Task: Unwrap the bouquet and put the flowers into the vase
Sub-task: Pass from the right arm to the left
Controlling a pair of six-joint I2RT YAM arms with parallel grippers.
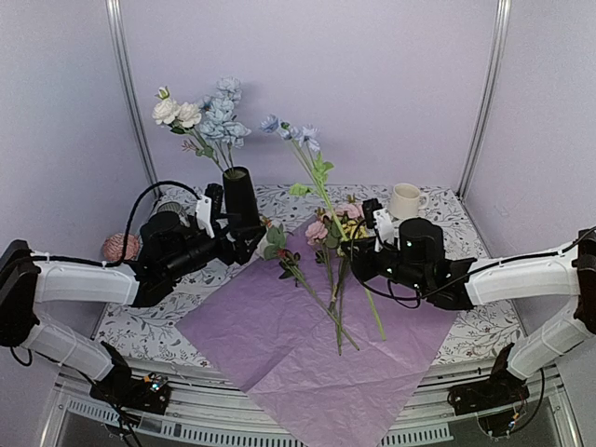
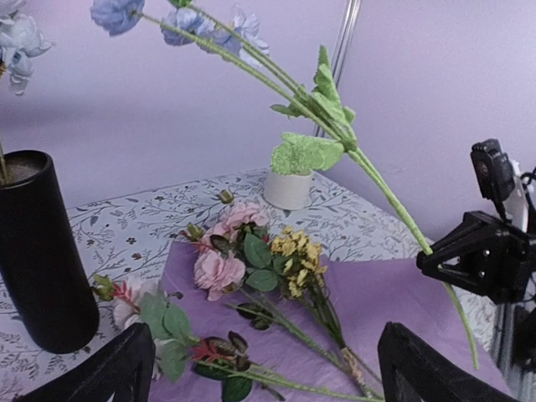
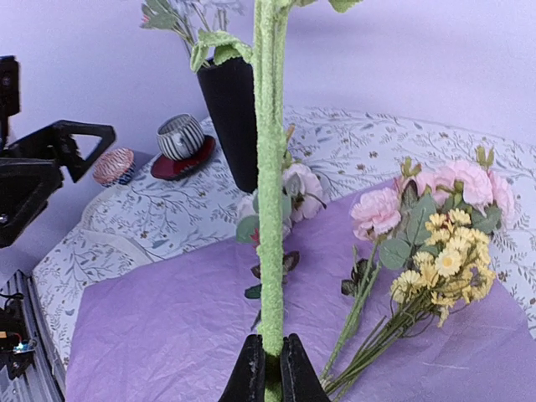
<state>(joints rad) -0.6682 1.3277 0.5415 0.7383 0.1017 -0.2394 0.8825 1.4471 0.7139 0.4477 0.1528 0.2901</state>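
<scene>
Flowers, white and pale blue, stand in the black vase at the left rear of the desk. Beside it the left claw hangs spread, empty. Pink and yellow blooms lie on the lilac paper. The right claw pinches a tall blue-flowered stem, holding it nearly upright.

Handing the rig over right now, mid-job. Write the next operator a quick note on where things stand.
Left gripper: open, empty, near the vase.
Right gripper: shut on a blue-flowered stem, held up above the paper.
Done: paper spread flat; white and blue blooms stand in the vase.
Left: vase the held stem, then the pink flowers and yellow flowers lying on the paper.
</scene>
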